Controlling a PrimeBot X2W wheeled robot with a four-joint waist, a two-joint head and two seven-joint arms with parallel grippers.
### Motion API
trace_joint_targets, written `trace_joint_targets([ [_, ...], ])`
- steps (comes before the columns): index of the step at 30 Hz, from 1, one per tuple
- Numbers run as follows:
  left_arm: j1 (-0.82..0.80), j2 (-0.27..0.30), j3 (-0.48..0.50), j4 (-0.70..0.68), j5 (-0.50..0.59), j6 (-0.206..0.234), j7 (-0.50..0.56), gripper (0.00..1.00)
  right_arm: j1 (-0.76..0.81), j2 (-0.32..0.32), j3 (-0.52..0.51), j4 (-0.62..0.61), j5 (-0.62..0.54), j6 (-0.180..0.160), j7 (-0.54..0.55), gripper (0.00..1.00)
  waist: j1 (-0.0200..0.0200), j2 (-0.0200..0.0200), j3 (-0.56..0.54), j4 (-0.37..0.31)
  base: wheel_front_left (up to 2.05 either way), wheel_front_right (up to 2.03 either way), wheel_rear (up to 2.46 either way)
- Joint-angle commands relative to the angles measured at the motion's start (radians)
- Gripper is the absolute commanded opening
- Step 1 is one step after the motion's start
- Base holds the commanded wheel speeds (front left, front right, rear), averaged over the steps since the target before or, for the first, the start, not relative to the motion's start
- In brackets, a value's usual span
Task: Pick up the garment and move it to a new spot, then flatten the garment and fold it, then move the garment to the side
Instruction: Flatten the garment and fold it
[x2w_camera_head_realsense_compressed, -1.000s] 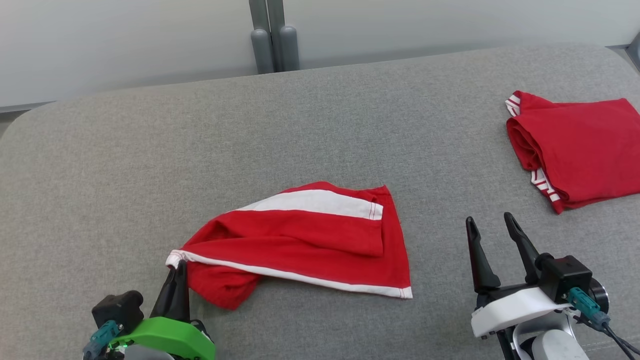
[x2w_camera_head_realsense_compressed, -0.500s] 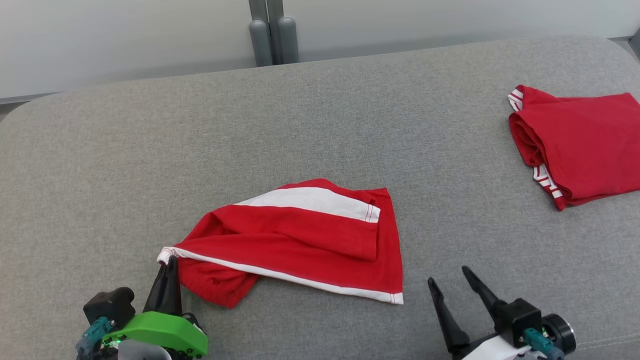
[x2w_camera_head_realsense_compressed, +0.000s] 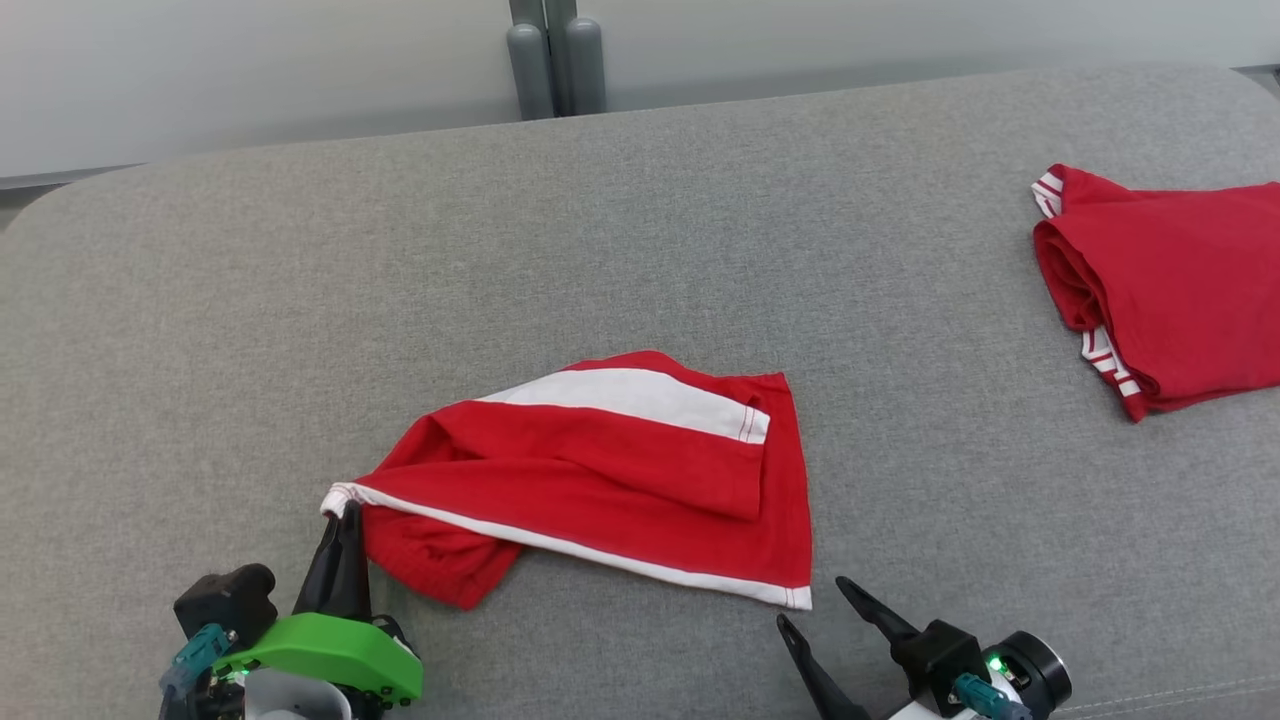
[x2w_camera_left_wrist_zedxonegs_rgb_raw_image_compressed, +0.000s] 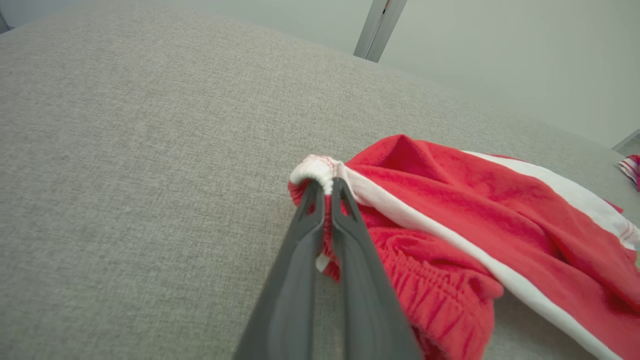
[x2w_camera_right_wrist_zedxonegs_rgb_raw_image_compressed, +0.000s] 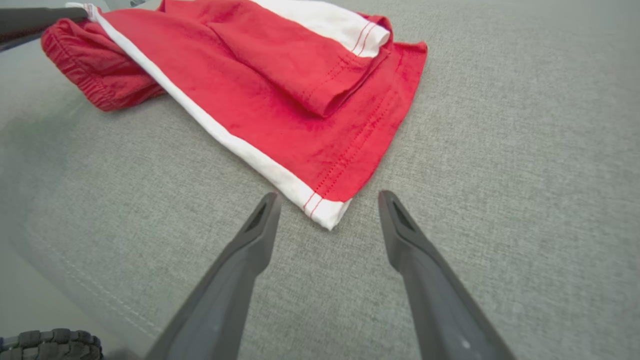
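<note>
The garment (x2w_camera_head_realsense_compressed: 610, 480) is a pair of red shorts with white stripes, lying crumpled near the front middle of the grey cushion (x2w_camera_head_realsense_compressed: 640, 250). My left gripper (x2w_camera_head_realsense_compressed: 343, 512) is shut on its white-trimmed left corner (x2w_camera_left_wrist_zedxonegs_rgb_raw_image_compressed: 315, 170), which is lifted slightly. My right gripper (x2w_camera_head_realsense_compressed: 811, 603) stands open just in front of the garment's near right corner (x2w_camera_right_wrist_zedxonegs_rgb_raw_image_compressed: 327, 212), fingertips either side of it and a little short of touching. In the right wrist view the garment (x2w_camera_right_wrist_zedxonegs_rgb_raw_image_compressed: 280, 85) spreads away from the fingers (x2w_camera_right_wrist_zedxonegs_rgb_raw_image_compressed: 260, 225).
A second red garment (x2w_camera_head_realsense_compressed: 1170, 290), folded, lies at the cushion's far right edge. Grey posts (x2w_camera_head_realsense_compressed: 555, 60) stand behind the cushion against a pale wall. The cushion's front seam runs close under my right gripper.
My right gripper has swung left and towards the front, from well right of the garment to its near right corner. The left gripper has kept its hold. The head camera shifted slightly.
</note>
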Motion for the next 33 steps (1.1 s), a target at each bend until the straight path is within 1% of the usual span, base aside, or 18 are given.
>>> trace_joint_targets([
  [1, -0.017, 0.001, -0.001, 0.004, 0.003, -0.003, -0.005, 0.0, -0.014, -0.003, 0.01, 0.028, 0.009, -0.001, -0.002, 1.0, 0.0, 0.0, 0.0, 0.011, 0.0, 0.0, 0.0],
  [6, -0.019, 0.001, -0.004, 0.007, 0.007, -0.006, -0.007, 0.0, -0.047, 0.004, 0.03, 0.089, 0.024, 0.0, -0.003, 1.0, 0.0, 0.0, -0.001, 0.029, 0.0, 0.0, 0.0],
  [17, -0.014, -0.001, -0.008, 0.013, 0.009, -0.008, -0.009, 0.0, -0.079, 0.02, 0.073, 0.129, 0.047, 0.0, -0.003, 1.0, 0.0, 0.0, -0.008, 0.042, 0.0, 0.0, 0.0],
  [18, -0.013, -0.002, -0.008, 0.014, 0.009, -0.008, -0.009, 0.0, -0.081, 0.021, 0.076, 0.133, 0.049, 0.0, -0.003, 0.98, 0.0, 0.0, -0.009, 0.042, 0.0, 0.0, 0.0],
  [19, -0.013, -0.002, -0.009, 0.015, 0.009, -0.008, -0.009, 0.0, -0.083, 0.022, 0.079, 0.136, 0.05, 0.0, -0.003, 0.92, 0.0, 0.0, -0.009, 0.043, 0.0, 0.0, 0.0],
  [20, -0.012, -0.002, -0.01, 0.015, 0.009, -0.009, -0.009, 0.0, -0.085, 0.024, 0.082, 0.14, 0.053, 0.0, -0.002, 0.81, 0.0, 0.0, -0.01, 0.043, 0.0, 0.0, 0.0],
  [21, -0.012, -0.002, -0.011, 0.016, 0.009, -0.009, -0.009, 0.0, -0.088, 0.027, 0.085, 0.143, 0.054, 0.0, -0.003, 0.75, 0.0, 0.0, -0.011, 0.043, 0.0, 0.0, 0.0],
  [23, -0.011, -0.002, -0.012, 0.017, 0.009, -0.009, -0.009, 0.0, -0.093, 0.031, 0.091, 0.145, 0.056, 0.0, -0.003, 0.49, 0.0, 0.0, -0.013, 0.044, 0.0, 0.0, 0.0],
  [24, -0.01, -0.002, -0.014, 0.018, 0.009, -0.01, -0.009, 0.0, -0.093, 0.031, 0.094, 0.147, 0.057, 0.0, -0.003, 0.42, 0.0, 0.0, -0.014, 0.044, 0.0, 0.0, 0.0],
  [25, -0.009, -0.002, -0.015, 0.019, 0.009, -0.01, -0.009, 0.0, -0.094, 0.032, 0.096, 0.149, 0.058, 0.0, -0.003, 0.36, 0.0, 0.0, -0.015, 0.044, 0.0, 0.0, 0.0],
  [27, -0.007, -0.001, -0.016, 0.02, 0.009, -0.01, -0.009, 0.0, -0.099, 0.031, 0.094, 0.142, 0.056, -0.001, -0.003, 0.29, 0.0, 0.0, -0.017, 0.045, 0.0, 0.0, 0.0],
  [29, -0.004, 0.001, -0.017, 0.02, 0.009, -0.01, -0.009, 0.0, -0.098, 0.032, 0.083, 0.123, 0.061, 0.0, -0.003, 0.19, 0.0, 0.0, -0.02, 0.045, 0.0, 0.0, 0.0],
  [30, -0.001, 0.002, -0.017, 0.02, 0.008, -0.01, -0.01, 0.0, -0.096, 0.033, 0.075, 0.105, 0.065, 0.0, -0.003, 0.0, 0.0, 0.0, -0.022, 0.044, 0.0, 0.0, 0.0],
  [33, 0.003, 0.006, -0.013, 0.012, 0.007, -0.012, -0.01, 0.0, -0.084, 0.032, 0.047, 0.056, 0.08, 0.0, -0.002, 0.0, 0.0, 0.0, -0.027, 0.041, 0.0, 0.0, 0.0],
])
